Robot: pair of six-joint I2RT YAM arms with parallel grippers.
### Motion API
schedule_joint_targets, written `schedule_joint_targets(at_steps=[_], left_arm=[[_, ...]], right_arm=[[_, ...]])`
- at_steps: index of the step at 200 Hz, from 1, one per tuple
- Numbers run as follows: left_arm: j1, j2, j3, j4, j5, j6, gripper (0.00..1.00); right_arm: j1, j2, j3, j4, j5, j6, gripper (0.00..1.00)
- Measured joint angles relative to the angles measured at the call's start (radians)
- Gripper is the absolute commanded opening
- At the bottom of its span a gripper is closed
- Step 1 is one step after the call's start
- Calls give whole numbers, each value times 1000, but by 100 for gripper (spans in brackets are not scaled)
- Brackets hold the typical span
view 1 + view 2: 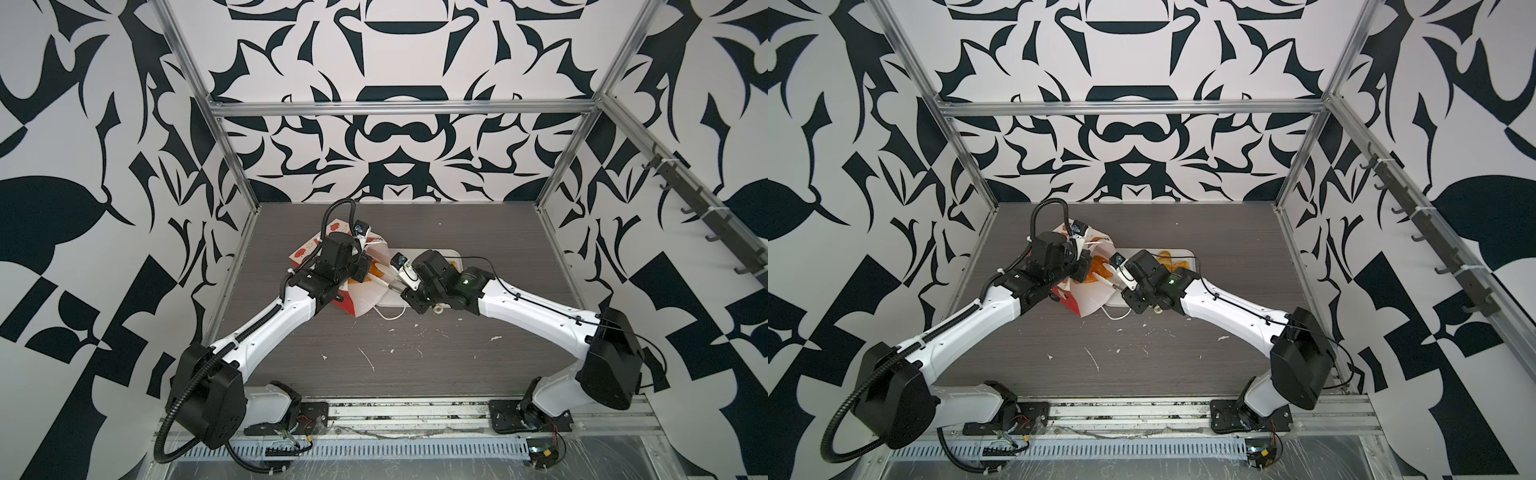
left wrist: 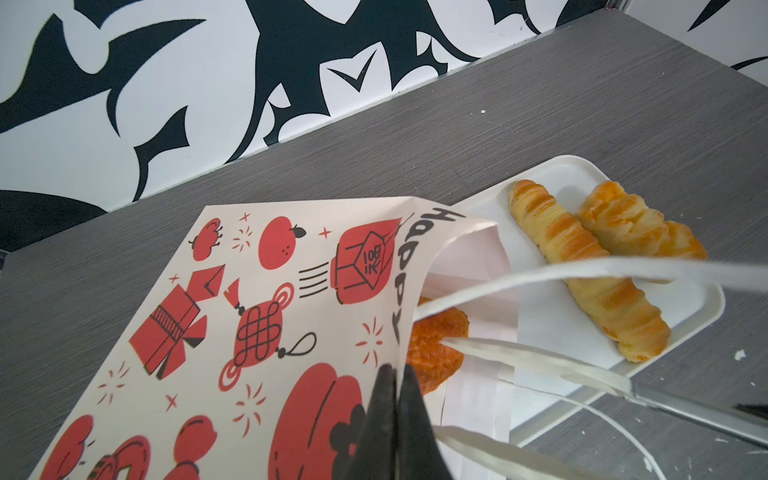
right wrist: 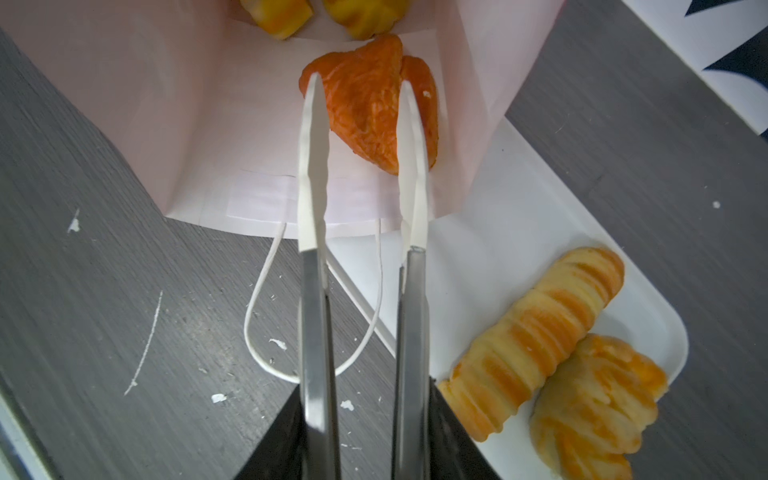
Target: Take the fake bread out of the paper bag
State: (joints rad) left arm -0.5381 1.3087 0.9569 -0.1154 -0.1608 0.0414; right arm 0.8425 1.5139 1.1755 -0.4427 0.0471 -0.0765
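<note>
Paper bag [image 1: 305,254] lay on its side on the table [image 1: 415,353]. Long axis ran roughly 9-to-3 o'clock in both top views, mouth toward 3, lip over the white tray [image 3: 478,232]. Printed face was cream with red lantern and knot motifs, inside white; one cord handle [image 3: 266,324] lay loose on the table. Left gripper [image 2: 395,374] was clenched on the mouth's upper edge. Right gripper [image 3: 365,415] clasped metal tongs [image 3: 313,311], whose white tips stood apart either side of the glossy orange croissant [image 3: 365,104] just inside the mouth, narrow end toward the opening; can't tell if it was pinched. Two more pastries [image 3: 278,12] sat deeper. Twisted stick [image 3: 536,332] and lumpy loaf [image 3: 598,407] lay parallel and touching on the tray.
</note>
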Motion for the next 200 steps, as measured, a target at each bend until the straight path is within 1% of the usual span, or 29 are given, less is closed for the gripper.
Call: schedule_joint_targets(at_steps=[33,81,149,200], left_arm=[[0,5,0,1,1,0,0],[0,6,0,7,1,0,0],[0,6,-2,8,5,-2,0],[0,6,-17,22,13,-15,0]], right_arm=[[0,16,5,21,40,-111,50],[-1,92,51,19,31,-235,51],[-1,196,142,-14,38,-320,51],[11,229,174,-40,96,-381,51]])
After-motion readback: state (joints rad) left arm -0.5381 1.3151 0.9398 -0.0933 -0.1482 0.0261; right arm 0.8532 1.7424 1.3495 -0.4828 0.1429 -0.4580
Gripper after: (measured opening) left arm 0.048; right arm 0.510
